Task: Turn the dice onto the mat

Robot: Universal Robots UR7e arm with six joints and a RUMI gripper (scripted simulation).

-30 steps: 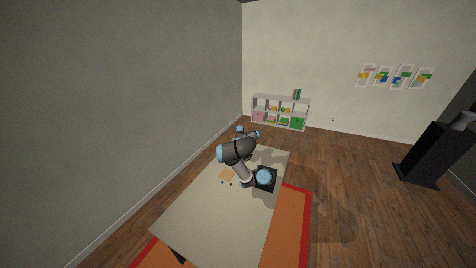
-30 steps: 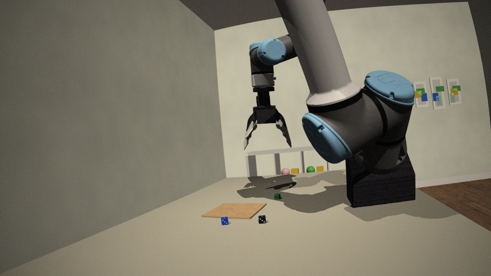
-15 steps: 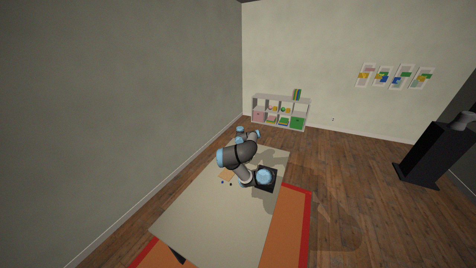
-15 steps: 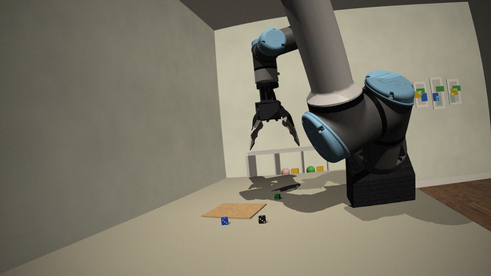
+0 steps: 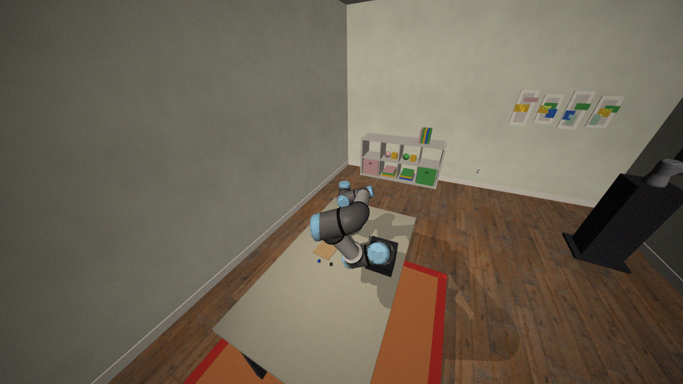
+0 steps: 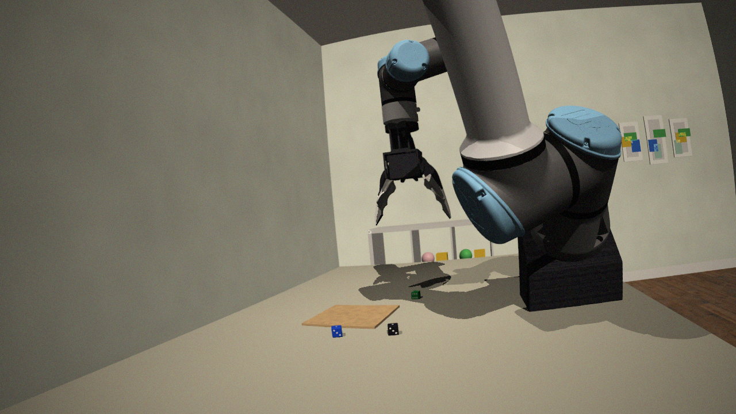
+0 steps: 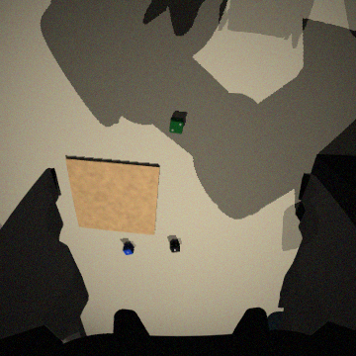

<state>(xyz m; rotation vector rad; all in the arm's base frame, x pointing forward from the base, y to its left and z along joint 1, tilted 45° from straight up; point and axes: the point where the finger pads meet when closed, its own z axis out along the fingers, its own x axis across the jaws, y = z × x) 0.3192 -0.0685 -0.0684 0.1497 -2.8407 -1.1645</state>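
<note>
Seemingly vertical, end effector hangs spread high above green die.

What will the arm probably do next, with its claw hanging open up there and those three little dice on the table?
Probably lower toward the green die. The gripper hangs open and empty, high above the table, and the green die lies nearly beneath it in the arm's shadow, off the mat. The blue die also sits off the mat, farther from the gripper.
</note>
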